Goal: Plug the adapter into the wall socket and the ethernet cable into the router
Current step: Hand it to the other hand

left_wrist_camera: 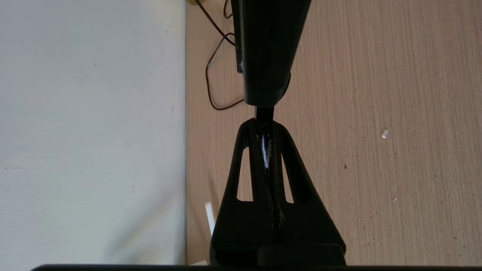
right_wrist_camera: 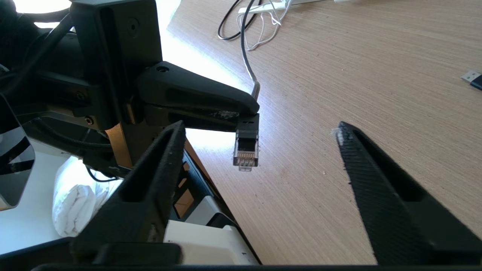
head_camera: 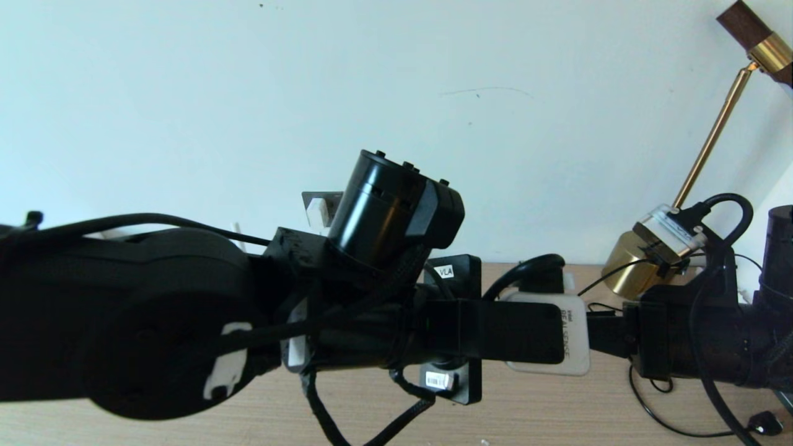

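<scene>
Left gripper (right_wrist_camera: 248,109) pinched on the black-booted, clear-plug ethernet cable (right_wrist_camera: 246,145), plug hanging below its fingertips, right gripper (right_wrist_camera: 260,131) spread wide around that plug without touching, above the pale wood table (right_wrist_camera: 376,75).

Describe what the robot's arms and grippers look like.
Both arms are matte black, with round joint housings and loose black cables along them. The left arm bears white patches and a small white label reading VLA. The left gripper and right gripper have long tapering black fingers with slotted cut-outs and ribbed surfaces, the tips scuffed pale. A silver camera sits by the right arm.
</scene>
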You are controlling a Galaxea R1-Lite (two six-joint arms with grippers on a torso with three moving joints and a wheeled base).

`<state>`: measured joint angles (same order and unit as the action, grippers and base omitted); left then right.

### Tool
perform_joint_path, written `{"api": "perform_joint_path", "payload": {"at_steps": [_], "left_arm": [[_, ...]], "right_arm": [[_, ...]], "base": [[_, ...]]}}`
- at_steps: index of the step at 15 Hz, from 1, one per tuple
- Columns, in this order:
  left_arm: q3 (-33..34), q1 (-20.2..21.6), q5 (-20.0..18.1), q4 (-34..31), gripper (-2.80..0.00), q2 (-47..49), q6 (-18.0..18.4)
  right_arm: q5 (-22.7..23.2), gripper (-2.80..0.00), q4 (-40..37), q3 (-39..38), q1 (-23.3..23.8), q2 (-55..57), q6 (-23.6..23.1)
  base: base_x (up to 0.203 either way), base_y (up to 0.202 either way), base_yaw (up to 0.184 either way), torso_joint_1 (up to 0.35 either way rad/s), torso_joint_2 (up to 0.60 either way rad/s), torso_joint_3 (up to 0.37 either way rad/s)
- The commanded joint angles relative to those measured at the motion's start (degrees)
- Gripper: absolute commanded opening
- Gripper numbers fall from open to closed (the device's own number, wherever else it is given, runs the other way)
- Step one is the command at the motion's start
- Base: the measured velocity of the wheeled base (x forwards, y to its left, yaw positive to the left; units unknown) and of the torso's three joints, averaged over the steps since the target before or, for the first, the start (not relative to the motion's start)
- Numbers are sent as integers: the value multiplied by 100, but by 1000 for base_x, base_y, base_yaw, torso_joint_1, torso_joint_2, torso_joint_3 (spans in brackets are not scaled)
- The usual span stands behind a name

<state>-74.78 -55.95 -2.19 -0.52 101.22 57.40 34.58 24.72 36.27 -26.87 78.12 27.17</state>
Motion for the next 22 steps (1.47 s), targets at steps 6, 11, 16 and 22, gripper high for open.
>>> {"api": "perform_joint_path", "payload": {"at_steps": [6, 11, 16, 22], "left_arm": [[7, -3, 0, 149, -280, 21, 26], [7, -12, 0, 149, -280, 3, 35], [-27, -47, 0, 168, 0, 12, 25], [116, -50, 15, 281, 0, -296, 51]], "right_arm": [[13, -280, 15, 3, -11, -42, 77], [13, -280, 15, 3, -11, -33, 104], [13, -280, 15, -32, -20, -33, 95], [5, -280, 15, 13, -13, -118, 538]], "base": [[0, 0, 0, 0, 0, 0], [0, 0, 0, 0, 0, 0], [0, 0, 0, 0, 0, 0], [0, 0, 0, 0, 0, 0]]}}
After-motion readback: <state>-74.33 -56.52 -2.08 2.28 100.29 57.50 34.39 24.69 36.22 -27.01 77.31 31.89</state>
